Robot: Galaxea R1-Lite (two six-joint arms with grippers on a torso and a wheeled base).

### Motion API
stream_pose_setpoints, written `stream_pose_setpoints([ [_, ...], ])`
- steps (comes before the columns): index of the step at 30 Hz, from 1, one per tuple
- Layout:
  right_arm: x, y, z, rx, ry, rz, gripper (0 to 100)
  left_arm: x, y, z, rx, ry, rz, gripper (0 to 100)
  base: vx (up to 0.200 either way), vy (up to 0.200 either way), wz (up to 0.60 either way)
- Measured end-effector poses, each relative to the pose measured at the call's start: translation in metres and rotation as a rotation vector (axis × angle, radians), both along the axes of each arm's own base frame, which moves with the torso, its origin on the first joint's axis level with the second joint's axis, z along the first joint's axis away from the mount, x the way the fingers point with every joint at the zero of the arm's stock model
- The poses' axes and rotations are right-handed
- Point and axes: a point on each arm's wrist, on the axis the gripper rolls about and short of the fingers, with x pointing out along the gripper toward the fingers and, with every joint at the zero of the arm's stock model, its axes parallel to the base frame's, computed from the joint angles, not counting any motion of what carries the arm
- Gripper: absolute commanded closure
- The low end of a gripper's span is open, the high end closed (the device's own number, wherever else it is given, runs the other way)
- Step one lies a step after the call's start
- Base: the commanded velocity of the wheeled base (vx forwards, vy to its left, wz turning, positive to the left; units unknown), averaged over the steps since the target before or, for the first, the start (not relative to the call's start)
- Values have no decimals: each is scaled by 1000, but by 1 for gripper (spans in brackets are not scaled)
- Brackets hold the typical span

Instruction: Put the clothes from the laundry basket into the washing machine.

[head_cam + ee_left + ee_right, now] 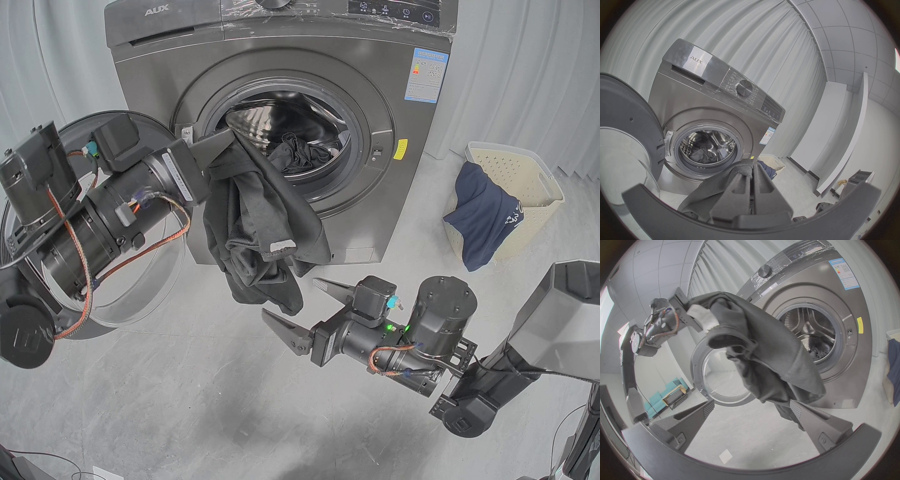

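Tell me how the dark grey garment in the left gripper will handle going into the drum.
Probably floppy: the dark grey garment droops in loose folds from the left gripper. Likely light, since one pinch carries it. Its hanging bulk may catch on the washing machine door rim rather than slide in.

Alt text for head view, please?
The left pincer grips a dark grey garment hanging before the open washing machine; the open right pincer sits just under it. A navy garment drapes over the laundry basket at right.
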Motion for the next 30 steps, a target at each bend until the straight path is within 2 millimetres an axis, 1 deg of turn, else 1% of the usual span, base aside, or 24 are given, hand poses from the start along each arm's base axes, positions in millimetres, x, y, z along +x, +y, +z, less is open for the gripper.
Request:
stream_pose_setpoints([
  [3,-7,7,5,35,-7,31,0,3,-1,-2,3,5,6,100,0,0,0],
  [7,-10,16,16,88,-32,51,0,7,-2,-4,7,14,13,100,0,0,0],
  [14,-3,31,44,212,-75,39,0,11,-5,-7,7,23,30,100,0,0,0],
  [15,-1,33,47,229,-75,33,100,12,-5,-7,7,23,31,100,0,0,0],
  [18,4,39,48,254,-71,21,100,12,-6,-6,5,22,31,100,0,0,0],
  [23,10,44,43,261,-72,10,100,12,-5,-5,3,20,37,100,0,0,0],
  [27,13,43,43,256,-80,-9,100,12,-4,-6,4,22,41,100,0,0,0],
  [30,13,39,48,257,-90,-20,100,12,-3,-7,5,24,44,100,0,0,0],
])
